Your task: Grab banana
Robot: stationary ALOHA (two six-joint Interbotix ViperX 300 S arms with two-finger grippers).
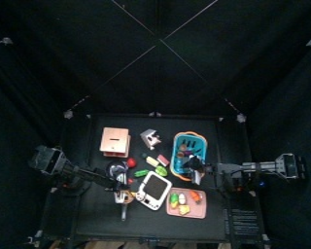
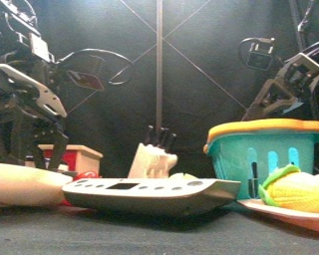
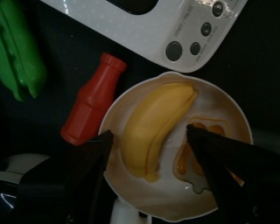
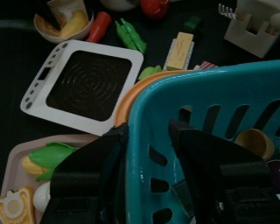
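Note:
A yellow banana (image 3: 163, 112) lies in a white bowl (image 3: 230, 114), seen close in the left wrist view. My left gripper (image 3: 149, 137) is open just above the bowl, with one jaw on each side of the banana and not closed on it. In the top view the left gripper (image 1: 120, 183) sits at the table's front left beside the white toy cooktop. The bowl with the banana (image 4: 63, 16) also shows far off in the right wrist view. My right gripper (image 4: 149, 144) is open and empty over the rim of the teal basket (image 4: 219, 109).
A red bottle (image 3: 94, 94) and a green vegetable (image 3: 17, 52) lie beside the bowl, with the toy cooktop on its other side. A pink tray (image 1: 185, 202) of food lies at the front, a wooden box (image 1: 116, 142) and a knife block (image 1: 151, 136) at the back.

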